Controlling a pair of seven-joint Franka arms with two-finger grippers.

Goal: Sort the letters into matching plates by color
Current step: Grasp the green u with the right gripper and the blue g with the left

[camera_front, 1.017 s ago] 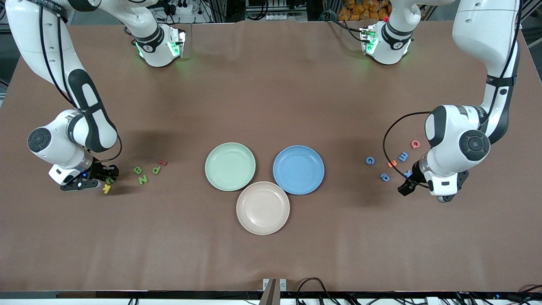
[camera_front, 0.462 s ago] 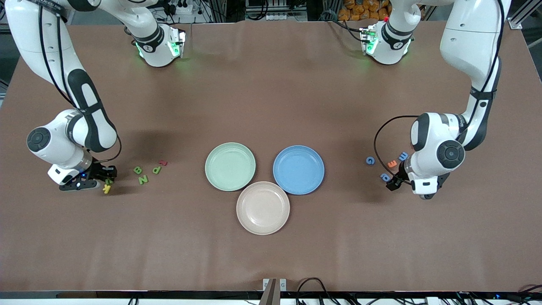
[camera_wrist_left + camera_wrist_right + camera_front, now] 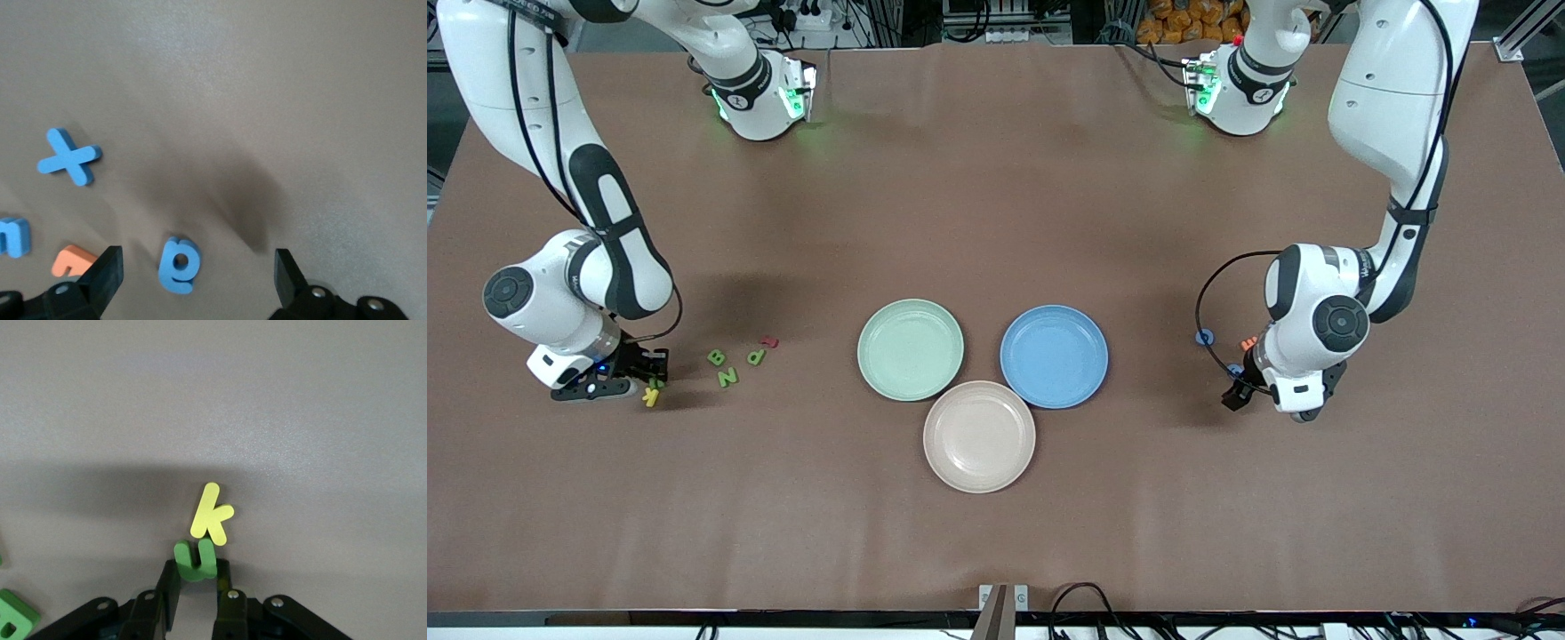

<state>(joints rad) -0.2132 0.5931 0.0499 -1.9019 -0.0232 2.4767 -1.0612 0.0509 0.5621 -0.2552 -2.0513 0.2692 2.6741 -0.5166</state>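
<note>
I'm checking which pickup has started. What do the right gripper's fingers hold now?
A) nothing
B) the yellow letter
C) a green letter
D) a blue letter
C: in the right wrist view the right gripper has its fingers shut on a green letter, while the yellow letter lies just past it on the table, outside the grip.

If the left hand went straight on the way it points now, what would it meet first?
Most likely the blue letter lying flat on the table: in the left wrist view it sits between the open fingers of the left hand, nearer one finger. How much height remains is unclear.
</note>
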